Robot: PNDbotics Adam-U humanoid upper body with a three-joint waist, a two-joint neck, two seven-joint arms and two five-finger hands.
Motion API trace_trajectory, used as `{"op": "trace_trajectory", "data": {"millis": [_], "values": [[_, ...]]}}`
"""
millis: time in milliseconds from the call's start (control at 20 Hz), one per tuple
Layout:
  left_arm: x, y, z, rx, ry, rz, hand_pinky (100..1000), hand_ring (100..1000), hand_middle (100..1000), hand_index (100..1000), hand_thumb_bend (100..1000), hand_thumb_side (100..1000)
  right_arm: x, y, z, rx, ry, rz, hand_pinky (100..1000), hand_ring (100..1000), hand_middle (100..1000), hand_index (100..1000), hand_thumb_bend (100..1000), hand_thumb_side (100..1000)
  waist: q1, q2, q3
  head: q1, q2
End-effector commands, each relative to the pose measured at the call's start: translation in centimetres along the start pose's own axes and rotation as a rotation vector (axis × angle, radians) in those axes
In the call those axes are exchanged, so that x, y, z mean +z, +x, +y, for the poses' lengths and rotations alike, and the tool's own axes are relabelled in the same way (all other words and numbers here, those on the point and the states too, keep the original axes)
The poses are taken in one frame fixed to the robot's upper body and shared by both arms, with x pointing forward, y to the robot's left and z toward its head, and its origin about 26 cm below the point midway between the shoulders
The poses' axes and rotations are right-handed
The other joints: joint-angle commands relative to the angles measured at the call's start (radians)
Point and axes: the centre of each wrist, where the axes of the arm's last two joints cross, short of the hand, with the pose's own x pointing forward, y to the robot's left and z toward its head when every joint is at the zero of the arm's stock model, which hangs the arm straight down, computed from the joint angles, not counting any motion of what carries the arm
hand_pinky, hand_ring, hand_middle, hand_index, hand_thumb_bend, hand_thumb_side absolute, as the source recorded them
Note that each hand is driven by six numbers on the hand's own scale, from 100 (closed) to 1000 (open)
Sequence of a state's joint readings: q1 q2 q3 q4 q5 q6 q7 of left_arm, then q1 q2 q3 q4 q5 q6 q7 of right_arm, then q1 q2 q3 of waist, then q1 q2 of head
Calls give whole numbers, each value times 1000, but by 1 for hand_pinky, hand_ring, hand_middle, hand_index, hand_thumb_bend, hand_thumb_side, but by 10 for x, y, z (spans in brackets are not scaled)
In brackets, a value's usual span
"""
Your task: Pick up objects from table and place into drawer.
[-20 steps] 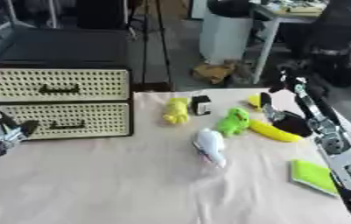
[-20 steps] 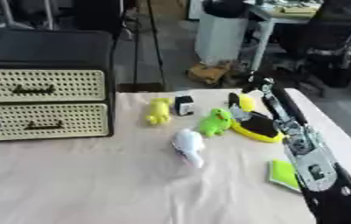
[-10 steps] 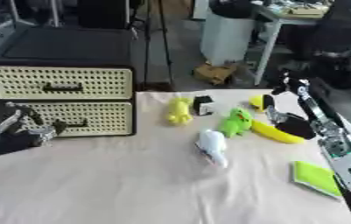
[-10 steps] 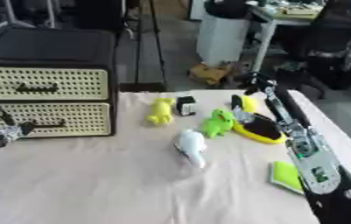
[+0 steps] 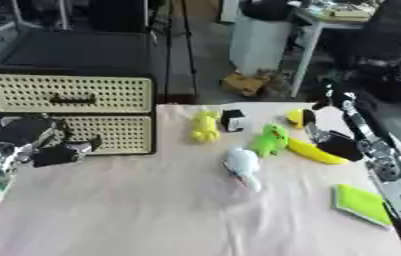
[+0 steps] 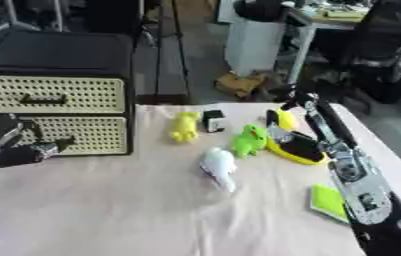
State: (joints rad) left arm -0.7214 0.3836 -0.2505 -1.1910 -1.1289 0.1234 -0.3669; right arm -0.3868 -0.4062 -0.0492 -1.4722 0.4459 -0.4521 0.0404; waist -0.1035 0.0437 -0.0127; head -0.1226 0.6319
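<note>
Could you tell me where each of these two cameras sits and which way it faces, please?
Left eye view: in the robot's head, looking down at the table; left hand at the drawer unit, right hand by the toys.
Right eye view: beside it, shifted right; same arms.
Both share the white toy and green toy.

The left hand (image 5: 50,147) hides the lower drawer's handle (image 5: 74,140); motion blur hides whether its fingers touch it. The right arm (image 6: 348,170) covers part of the banana (image 5: 315,152) and runs off the bottom edge.
</note>
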Motion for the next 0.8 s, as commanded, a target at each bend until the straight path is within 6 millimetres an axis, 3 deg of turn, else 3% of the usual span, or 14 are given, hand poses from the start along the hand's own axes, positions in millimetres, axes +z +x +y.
{"op": "trace_trajectory", "data": {"millis": [50,800], "values": [[-8,4,7,-39,51,18,100,100,100,742,537,1000,-7,3,-9,11,-11,-24,656,739,755,831,100,420,2,-8,-5,6,7],[-23,-4,-8,-109,95,130,100,100,100,744,549,1000,-13,6,-6,1,-6,-46,656,740,755,831,100,420,-4,5,-33,23,-5]]}}
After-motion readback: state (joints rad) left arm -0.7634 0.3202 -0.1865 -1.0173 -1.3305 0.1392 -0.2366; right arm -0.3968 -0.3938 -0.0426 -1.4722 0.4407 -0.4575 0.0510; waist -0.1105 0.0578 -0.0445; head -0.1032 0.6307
